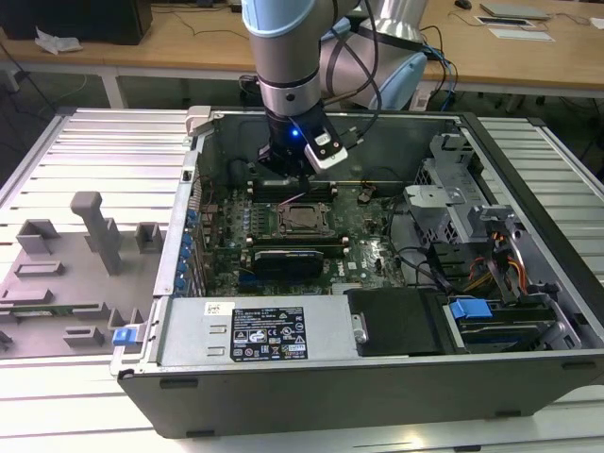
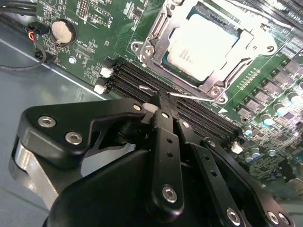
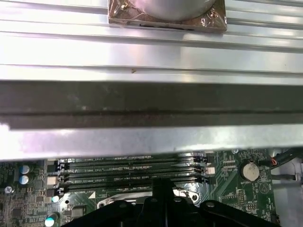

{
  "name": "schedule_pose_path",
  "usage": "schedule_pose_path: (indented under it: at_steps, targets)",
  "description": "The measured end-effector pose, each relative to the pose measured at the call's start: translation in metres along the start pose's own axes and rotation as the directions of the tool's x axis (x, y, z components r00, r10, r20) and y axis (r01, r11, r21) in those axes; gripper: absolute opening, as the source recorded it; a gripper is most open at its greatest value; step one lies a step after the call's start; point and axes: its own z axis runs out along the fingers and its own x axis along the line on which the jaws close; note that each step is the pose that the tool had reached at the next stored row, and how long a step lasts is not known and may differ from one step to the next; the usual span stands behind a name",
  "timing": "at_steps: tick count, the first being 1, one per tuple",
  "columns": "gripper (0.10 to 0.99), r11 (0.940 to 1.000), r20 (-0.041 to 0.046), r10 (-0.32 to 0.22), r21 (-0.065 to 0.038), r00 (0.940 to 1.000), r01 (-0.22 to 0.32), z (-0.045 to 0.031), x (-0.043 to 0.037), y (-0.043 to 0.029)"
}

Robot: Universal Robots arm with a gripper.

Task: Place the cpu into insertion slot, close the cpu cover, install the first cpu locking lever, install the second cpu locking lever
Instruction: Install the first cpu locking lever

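Nearest the exterior camera you had the dark side wall of the open computer case [image 1: 377,401], which lay on the ribbed metal counter [image 1: 104,151]. A grey parts holder [image 1: 85,245] stood on the counter at the exterior view's left. Just inside that wall sat the silver power supply box [image 1: 189,330]. Past it lay the green circuit board [image 1: 373,241], with a long black card [image 1: 297,257] lying across it. Behind the card was the insertion slot [image 1: 281,222], and the cpu [image 2: 201,42] lay flat in it, pale top up. The cpu cover [image 2: 160,34] was down around the chip, its window framing the top. A thin metal lever [image 2: 191,96] ran along the side of the slot that faced the memory slots [image 2: 135,84]. Your end effector [image 1: 288,177] hung over those memory slots, just beyond the insertion slot, pointing down. Its black fingers [image 2: 163,137] were drawn together to a narrow tip right by the lever, and you could not tell whether the tip touched it. A coin battery [image 2: 63,30] sat on the board off to one side. Farther back the arm [image 1: 288,57] rose out of the case, and wooden desks [image 1: 170,47] stood beyond it.
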Motion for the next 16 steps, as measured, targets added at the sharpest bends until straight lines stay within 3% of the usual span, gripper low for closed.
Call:
schedule_pose_path:
  at_steps: [3, 6, 10, 12, 14, 15, 16]
  targets:
    - [0.106, 1.0000, 0.0005, 0.003, 0.001, 1.0000, -0.003, 0.0001, 0.0000, 0.0000]
    - [0.106, 0.9989, 0.0110, 0.042, 0.022, 0.9991, -0.042, 0.0016, 0.0003, -0.0002]
    - [0.106, 0.9978, 0.0199, 0.061, 0.026, 0.9980, -0.061, 0.0020, 0.0010, -0.0002]
    - [0.106, 0.9978, 0.0362, 0.060, 0.025, 0.9975, -0.061, 0.0025, 0.0017, -0.0001]
    - [0.106, 0.9981, 0.0619, 0.056, 0.023, 0.9965, -0.057, 0.0029, 0.0036, 0.0000]
    - [0.106, 0.9983, 0.0803, 0.053, 0.021, 0.9954, -0.055, 0.0034, 0.0064, 0.0004]
    - [0.106, 0.9983, 0.0864, 0.052, 0.021, 0.9949, -0.054, 0.0037, 0.0078, 0.0010]
